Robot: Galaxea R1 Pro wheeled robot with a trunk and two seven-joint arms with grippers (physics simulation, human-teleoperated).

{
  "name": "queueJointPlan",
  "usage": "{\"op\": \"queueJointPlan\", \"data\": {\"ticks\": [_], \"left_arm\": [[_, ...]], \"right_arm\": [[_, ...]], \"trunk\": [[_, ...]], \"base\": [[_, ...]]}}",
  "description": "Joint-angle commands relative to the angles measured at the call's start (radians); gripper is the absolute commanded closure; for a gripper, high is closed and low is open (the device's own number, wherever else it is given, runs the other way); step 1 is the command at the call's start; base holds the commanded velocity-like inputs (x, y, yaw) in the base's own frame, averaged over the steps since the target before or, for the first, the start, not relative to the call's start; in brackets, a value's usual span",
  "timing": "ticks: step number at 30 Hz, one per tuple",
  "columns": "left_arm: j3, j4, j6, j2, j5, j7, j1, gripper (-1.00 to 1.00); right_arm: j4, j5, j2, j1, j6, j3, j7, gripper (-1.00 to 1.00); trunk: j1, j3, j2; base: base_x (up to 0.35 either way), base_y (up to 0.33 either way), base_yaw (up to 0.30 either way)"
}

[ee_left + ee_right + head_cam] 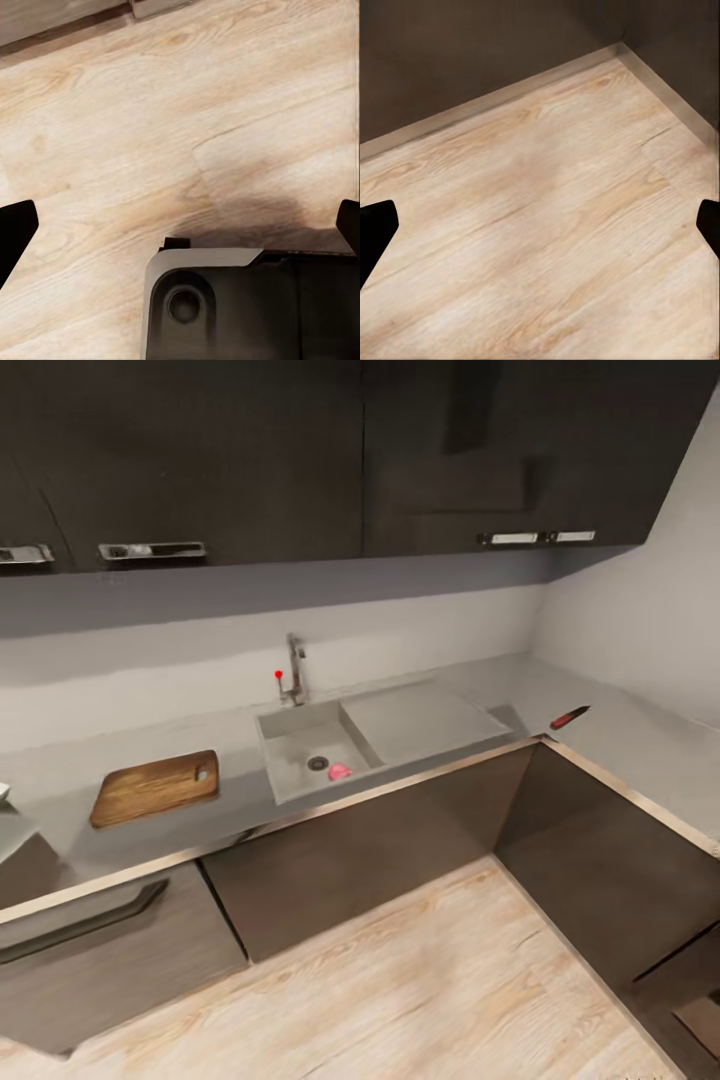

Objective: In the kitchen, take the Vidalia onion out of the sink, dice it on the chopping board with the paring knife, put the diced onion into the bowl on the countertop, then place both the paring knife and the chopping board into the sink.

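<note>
Sitting by the round drain in the grey steel sink [300, 745], the small pink Vidalia onion [340, 771] awaited us; the brown wooden chopping board [155, 787] lay left on the grey countertop [420, 715], the red-and-black paring knife [569, 717] right. We kept both jaws spread over the wooden floor [547, 225], seemingly just arriving.

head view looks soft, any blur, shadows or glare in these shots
Head view: slightly soft render, upper cabinets shade the wall; no glare on the sink. Left wrist view: dark shadow on the wood floor beside the robot base. Right wrist view: even, soft light.
</note>
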Motion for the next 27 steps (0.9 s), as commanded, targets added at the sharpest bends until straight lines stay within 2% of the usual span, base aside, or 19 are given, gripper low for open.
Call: {"op": "queueJointPlan", "data": {"ticks": [1, 5, 10, 23, 27], "left_arm": [[0.001, -0.002, -0.001, 0.000, 0.002, 0.000, 0.001, -1.00], [0.001, -0.002, -0.001, 0.000, 0.002, 0.000, 0.001, -1.00], [0.001, -0.002, -0.002, 0.000, 0.002, 0.001, 0.001, -1.00], [-0.001, -0.006, -0.004, 0.000, 0.002, -0.001, 0.001, -1.00], [-0.001, -0.006, -0.004, 0.000, 0.002, -0.001, 0.001, -1.00]], "right_arm": [[0.001, 0.011, 0.001, -0.001, -0.002, -0.003, -0.007, -1.00], [0.001, 0.011, 0.001, -0.001, -0.003, -0.003, -0.007, -1.00], [0.001, 0.011, 0.001, -0.001, -0.002, -0.003, -0.007, -1.00], [0.011, 0.011, 0.001, -0.001, -0.001, -0.003, -0.008, -1.00], [0.014, 0.011, 0.001, 0.000, -0.001, -0.002, -0.007, -1.00]], "trunk": [[0.001, -0.001, -0.002], [0.001, 0.001, -0.002], [0.001, 0.002, -0.002], [0.001, 0.002, -0.002], [0.001, 0.003, -0.002]], "base": [[0.213, -0.207, -0.251], [0.207, -0.201, -0.191], [0.163, -0.163, -0.045], [0.010, -0.012, -0.004], [0.000, 0.000, -0.164]]}}
